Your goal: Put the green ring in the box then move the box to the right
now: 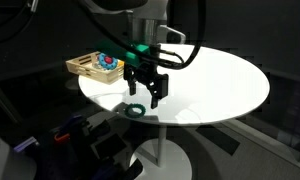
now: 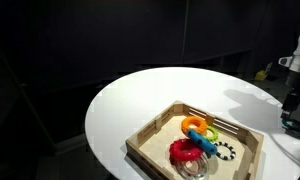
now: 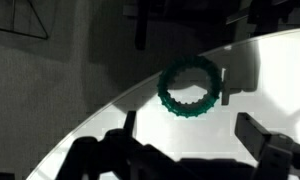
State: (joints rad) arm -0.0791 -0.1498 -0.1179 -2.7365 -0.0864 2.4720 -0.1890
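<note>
One green ring (image 1: pixel 136 110) lies flat on the round white counter (image 1: pixel 220 85) near its edge, outside the one wooden box (image 2: pixel 148 143). The single end effector (image 1: pixel 145 96) hangs just above the ring, fingers apart and empty. The box holds perhaps six toys (image 2: pixel 194 128).

My table top (image 2: pixel 130 100): smooth white, soft sheen. The box (image 2: pixel 150 128): pale bare wood, slatted, looks unvarnished. The green ring (image 3: pixel 189 109): dark plastic, notched rim, slight gloss. Red toy (image 2: pixel 183 152) inside: glossy plastic. My gripper (image 1: pixel 144 98): black, matt; metal vs plastic, can't tell.
</note>
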